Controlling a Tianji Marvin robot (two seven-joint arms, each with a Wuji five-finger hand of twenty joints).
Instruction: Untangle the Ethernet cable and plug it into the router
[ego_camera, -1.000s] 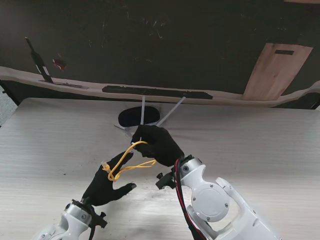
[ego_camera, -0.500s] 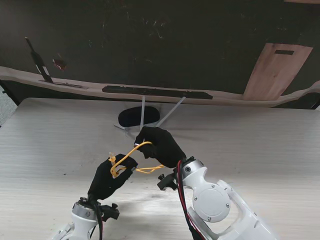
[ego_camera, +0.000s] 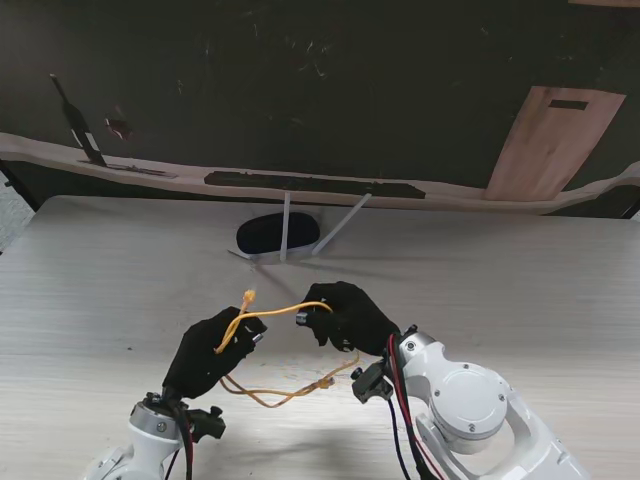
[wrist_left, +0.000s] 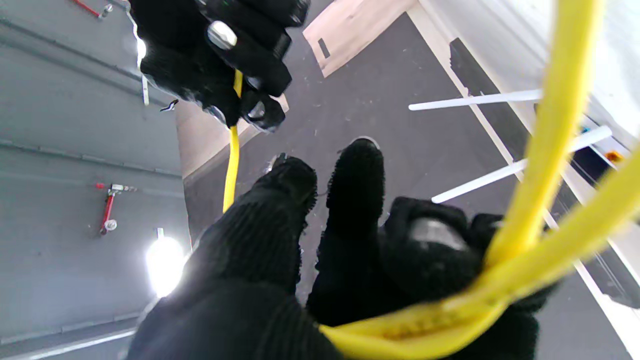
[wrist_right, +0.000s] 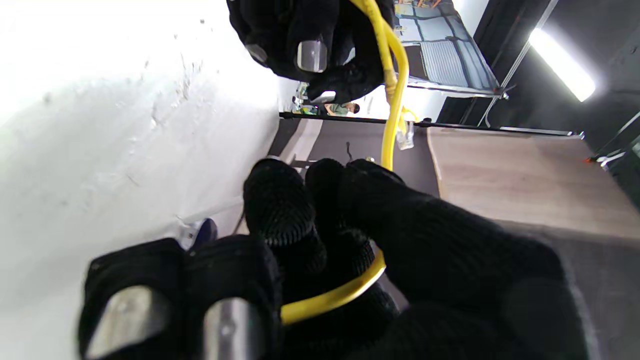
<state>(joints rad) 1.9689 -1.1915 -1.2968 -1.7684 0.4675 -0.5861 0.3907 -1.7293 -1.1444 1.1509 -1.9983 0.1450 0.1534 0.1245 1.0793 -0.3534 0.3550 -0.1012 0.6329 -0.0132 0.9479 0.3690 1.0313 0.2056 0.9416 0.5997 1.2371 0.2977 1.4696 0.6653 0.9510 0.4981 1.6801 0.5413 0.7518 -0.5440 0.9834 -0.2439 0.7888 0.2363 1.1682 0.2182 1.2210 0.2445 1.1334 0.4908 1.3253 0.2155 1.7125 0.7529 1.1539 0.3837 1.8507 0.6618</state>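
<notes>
table (ego_camera: 540, 290): pale wood top; everything below is placed relative to the router.
router (ego_camera: 277, 234): dark oval body with two white antennas, at the far middle of the table, nothing plugged into it that I can see.
right hand (ego_camera: 350, 316): nearer to me than the router and slightly right of it, fingers curled tight on the cable; a second ago it sat closer to the router, now it's pulled back toward me and rightward.
left hand (ego_camera: 212, 350): nearer to me and left of the router, closed around the cable, with two strands running through the grip in its wrist view.
Ethernet cable (ego_camera: 285, 312): yellow, spans the two hands well short of the router; hands have spread, so the tight loop has opened out. A slack bight (ego_camera: 280, 394) now droops in the air above the table on my side.
plug (ego_camera: 249, 296): one connector sticks up just past the left hand, pointing roughly routerward.
meaning: tangle looks mostly undone; insertion not started, plug still needs regrasping and aiming.
</notes>
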